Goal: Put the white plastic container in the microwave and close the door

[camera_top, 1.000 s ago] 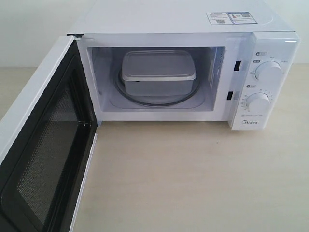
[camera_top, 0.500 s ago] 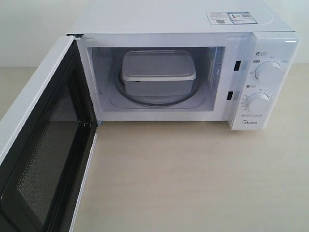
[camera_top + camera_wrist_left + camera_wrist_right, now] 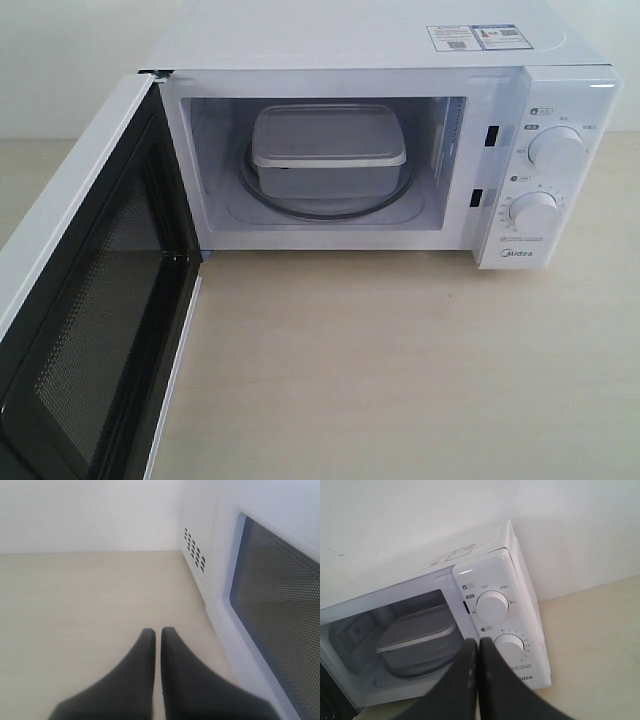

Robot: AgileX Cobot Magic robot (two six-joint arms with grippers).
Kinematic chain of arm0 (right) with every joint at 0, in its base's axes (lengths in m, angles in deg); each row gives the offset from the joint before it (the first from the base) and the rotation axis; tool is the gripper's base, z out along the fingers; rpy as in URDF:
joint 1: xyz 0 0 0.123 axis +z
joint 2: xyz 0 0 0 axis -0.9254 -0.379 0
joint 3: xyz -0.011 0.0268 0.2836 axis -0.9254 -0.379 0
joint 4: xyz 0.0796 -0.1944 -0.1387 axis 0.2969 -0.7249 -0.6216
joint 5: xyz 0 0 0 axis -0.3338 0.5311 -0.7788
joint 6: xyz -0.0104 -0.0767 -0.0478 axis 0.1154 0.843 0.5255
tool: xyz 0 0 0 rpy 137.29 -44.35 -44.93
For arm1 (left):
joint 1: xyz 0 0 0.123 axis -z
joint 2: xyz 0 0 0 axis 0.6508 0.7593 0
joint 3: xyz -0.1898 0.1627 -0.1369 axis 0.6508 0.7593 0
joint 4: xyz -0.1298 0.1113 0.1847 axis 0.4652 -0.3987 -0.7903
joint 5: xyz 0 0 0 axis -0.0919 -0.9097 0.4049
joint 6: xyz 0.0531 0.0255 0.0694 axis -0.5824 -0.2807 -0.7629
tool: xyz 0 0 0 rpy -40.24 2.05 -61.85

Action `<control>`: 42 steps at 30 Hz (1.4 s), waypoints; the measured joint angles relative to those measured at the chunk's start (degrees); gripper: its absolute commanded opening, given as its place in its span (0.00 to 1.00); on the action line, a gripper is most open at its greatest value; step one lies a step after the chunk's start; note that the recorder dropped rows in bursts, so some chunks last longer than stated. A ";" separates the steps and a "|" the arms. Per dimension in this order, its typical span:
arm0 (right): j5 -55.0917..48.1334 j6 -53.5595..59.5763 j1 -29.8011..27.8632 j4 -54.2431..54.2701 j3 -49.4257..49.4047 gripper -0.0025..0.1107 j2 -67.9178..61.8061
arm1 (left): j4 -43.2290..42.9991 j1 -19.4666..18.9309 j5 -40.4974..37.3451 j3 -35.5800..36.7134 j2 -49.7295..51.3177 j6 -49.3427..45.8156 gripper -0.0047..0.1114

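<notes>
Nearest is the door (image 3: 90, 300), standing wide open toward the camera on the left, its dark mesh inner face showing. On its outer side the left gripper (image 3: 157, 632) hangs low over the table (image 3: 400, 380), jaws pressed together and empty, just beside the door's window (image 3: 280, 610); whether it touches the door I cannot tell. The step in hand looks to be the closing. To do it well, I would press the closed fingertips on the outer face out near the free edge, far from the hinge. They should follow the swing round in an arc rather than shove straight, until the latch catches. The bare table in front of the opening gives the door's edge free room to sweep. The right gripper (image 3: 478, 642), jaws also closed on nothing, hangs in front of the dials (image 3: 556, 150) and should keep back from that sweep. Further in, the container (image 3: 325, 150) sits lid on upon the glass plate (image 3: 320, 212) inside the microwave (image 3: 350, 40), well behind the front lip, so the door should clear it
</notes>
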 measured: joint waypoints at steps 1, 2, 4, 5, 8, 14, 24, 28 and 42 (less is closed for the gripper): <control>0.00 0.00 0.00 0.00 0.00 0.02 0.00 | 0.00 0.00 0.00 0.00 0.00 0.00 0.08; 0.00 0.00 0.00 0.00 0.00 0.02 0.00 | 0.00 0.00 0.00 0.00 0.00 0.00 0.08; 0.00 0.00 0.00 0.00 0.00 0.02 0.00 | 0.00 0.00 0.00 0.00 0.00 0.00 0.08; 0.00 -0.17 0.00 0.00 0.00 0.02 0.00 | 0.00 0.00 0.00 0.00 0.00 0.00 0.08; 0.00 -0.17 0.00 -0.47 0.00 0.02 0.00 | 0.00 0.00 0.00 0.00 0.00 0.00 0.08; 0.00 -0.30 0.00 -3.55 0.00 0.02 0.00 | 0.00 0.00 0.00 0.00 0.00 0.00 0.08; -0.52 -12.37 0.00 -18.03 -0.12 0.02 0.12 | 0.00 0.00 0.00 0.00 0.00 0.00 0.08; 0.41 -20.08 0.00 -22.61 -2.97 0.02 0.12 | 0.00 0.00 0.00 0.00 0.00 0.00 0.08; 0.41 -32.98 0.00 -39.31 -8.33 0.02 0.12 | 0.00 0.00 0.00 0.00 0.00 0.00 0.08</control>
